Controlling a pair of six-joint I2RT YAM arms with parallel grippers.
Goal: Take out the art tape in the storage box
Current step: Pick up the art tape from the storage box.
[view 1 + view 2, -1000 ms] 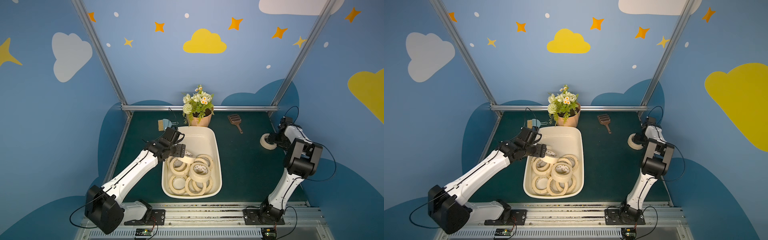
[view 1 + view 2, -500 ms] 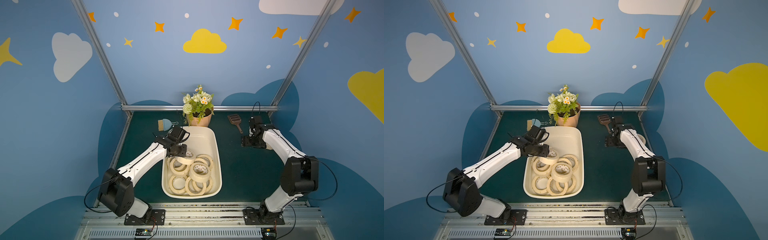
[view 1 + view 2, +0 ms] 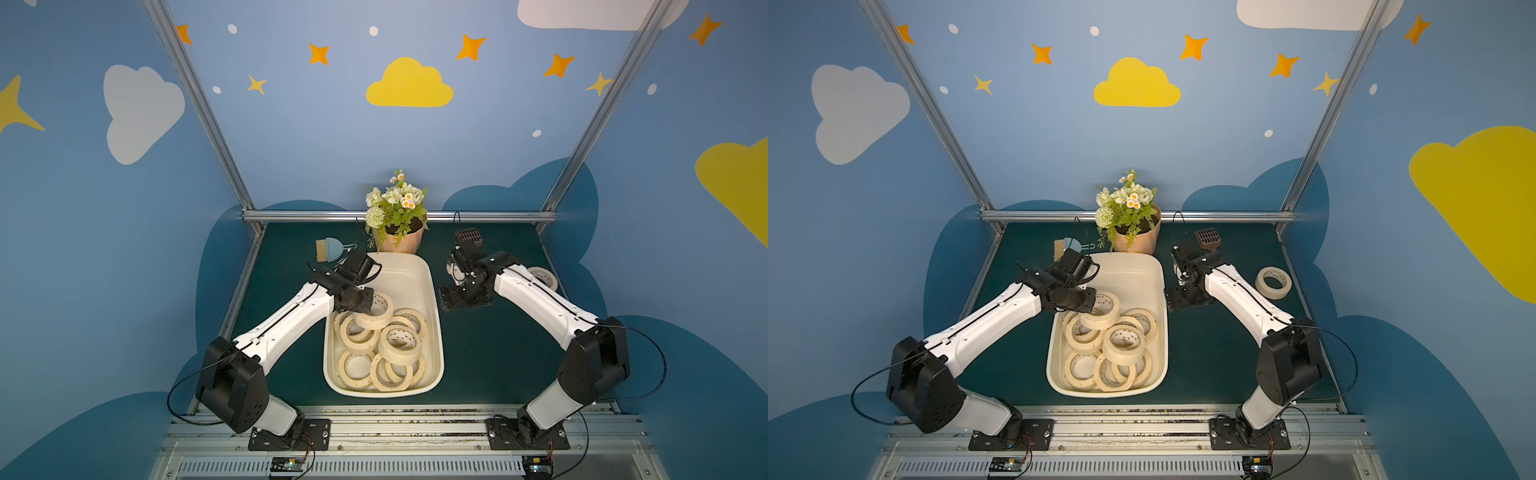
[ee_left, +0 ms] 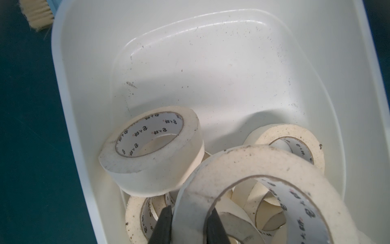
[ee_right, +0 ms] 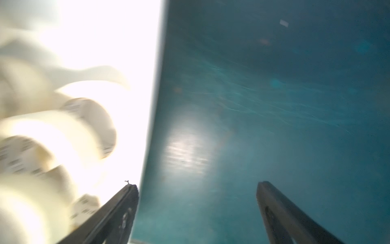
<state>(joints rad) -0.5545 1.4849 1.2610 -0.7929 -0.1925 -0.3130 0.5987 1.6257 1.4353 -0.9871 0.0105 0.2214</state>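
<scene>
In the near end of the storage box point(image 3: 405, 278) the art tape point(image 3: 397, 347) lies piled. Just beyond, the left claw point(image 4: 190, 211) is clamped on the wall of one roll point(image 3: 374, 311), tilted atop the pile. The right claw point(image 5: 196, 186) hangs with its jaws apart over the table point(image 3: 490, 353), beside the box's right rim. A lone roll point(image 3: 1273, 282) lies on the table farther right. At the back stand a flower pot point(image 3: 401, 243), a brush point(image 3: 328, 250) and a scoop point(image 3: 1207, 237).

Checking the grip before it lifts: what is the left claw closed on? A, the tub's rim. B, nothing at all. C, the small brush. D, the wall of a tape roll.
D: the left wrist view shows the left claw pinching the wall of a tape roll, one finger inside the ring, one outside.
</scene>
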